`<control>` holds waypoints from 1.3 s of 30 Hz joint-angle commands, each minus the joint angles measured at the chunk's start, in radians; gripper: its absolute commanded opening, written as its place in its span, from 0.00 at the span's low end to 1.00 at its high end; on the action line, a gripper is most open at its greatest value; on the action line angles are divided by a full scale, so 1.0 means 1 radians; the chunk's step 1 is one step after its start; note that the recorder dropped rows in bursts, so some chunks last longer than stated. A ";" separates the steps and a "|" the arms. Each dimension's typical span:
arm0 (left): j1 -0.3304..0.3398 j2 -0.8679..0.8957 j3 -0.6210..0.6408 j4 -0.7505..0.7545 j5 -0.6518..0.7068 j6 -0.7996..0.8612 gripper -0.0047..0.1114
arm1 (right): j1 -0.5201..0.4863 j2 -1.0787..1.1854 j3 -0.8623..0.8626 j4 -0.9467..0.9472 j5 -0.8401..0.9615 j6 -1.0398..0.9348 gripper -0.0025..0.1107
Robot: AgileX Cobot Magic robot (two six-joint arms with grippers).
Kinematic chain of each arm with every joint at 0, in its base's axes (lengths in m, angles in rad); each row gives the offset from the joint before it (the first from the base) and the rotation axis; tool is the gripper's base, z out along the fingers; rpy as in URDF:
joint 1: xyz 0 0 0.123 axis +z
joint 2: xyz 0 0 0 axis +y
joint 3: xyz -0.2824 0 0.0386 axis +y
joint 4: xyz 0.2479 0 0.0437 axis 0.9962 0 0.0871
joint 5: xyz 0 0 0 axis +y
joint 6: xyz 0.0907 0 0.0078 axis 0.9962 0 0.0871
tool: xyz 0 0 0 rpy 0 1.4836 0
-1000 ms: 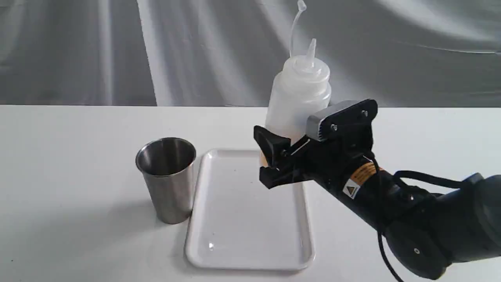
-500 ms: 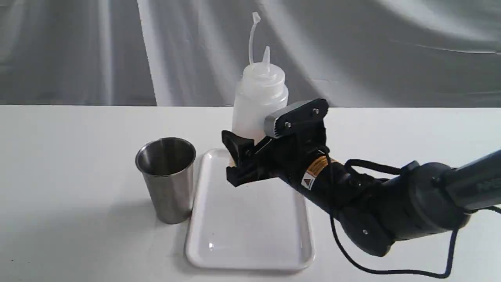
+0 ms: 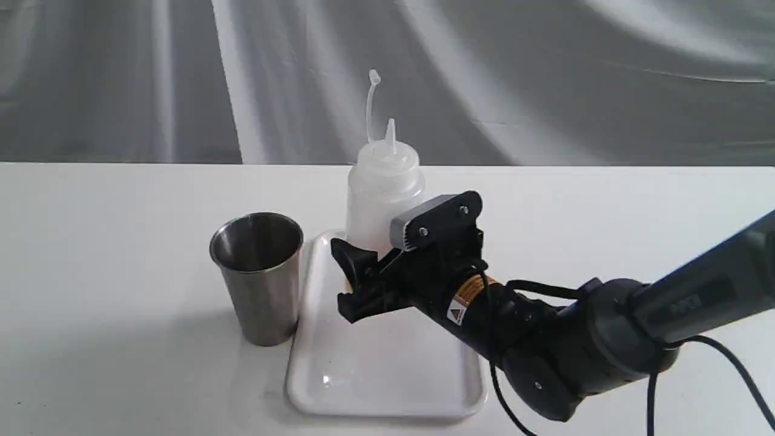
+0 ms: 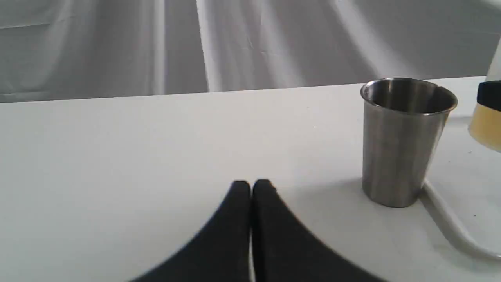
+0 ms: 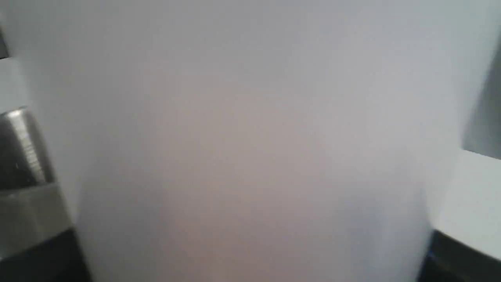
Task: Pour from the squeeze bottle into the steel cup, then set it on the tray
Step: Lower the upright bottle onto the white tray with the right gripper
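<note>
The squeeze bottle (image 3: pixel 382 188) stands upright over the far left part of the white tray (image 3: pixel 375 369), its cap strap pointing up. My right gripper (image 3: pixel 362 274) is shut on its lower body, hiding the base, so I cannot tell whether it touches the tray. In the right wrist view the bottle (image 5: pixel 250 141) fills the picture. The steel cup (image 3: pixel 260 278) stands upright just left of the tray. My left gripper (image 4: pixel 251 187) is shut and empty, well above the table, with the cup (image 4: pixel 399 145) off to one side and the bottle's amber bottom (image 4: pixel 487 125) beyond it.
The white table (image 3: pixel 91 242) carries only the cup and tray, with a grey curtain (image 3: pixel 181 72) behind it. My right arm (image 3: pixel 575 345) and its cable reach in low from the right, over the tray's right side.
My right gripper has carried the bottle leftward and down, from above the tray's far right corner to its far left part near the cup. The cup and tray stayed put.
</note>
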 commanded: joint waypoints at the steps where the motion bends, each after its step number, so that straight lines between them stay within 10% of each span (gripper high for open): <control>1: -0.005 -0.003 0.004 0.001 -0.008 -0.005 0.04 | 0.001 0.012 -0.007 0.011 -0.068 0.003 0.02; 39: -0.005 -0.003 0.004 0.001 -0.008 -0.003 0.04 | -0.003 0.150 -0.007 -0.006 -0.188 -0.107 0.02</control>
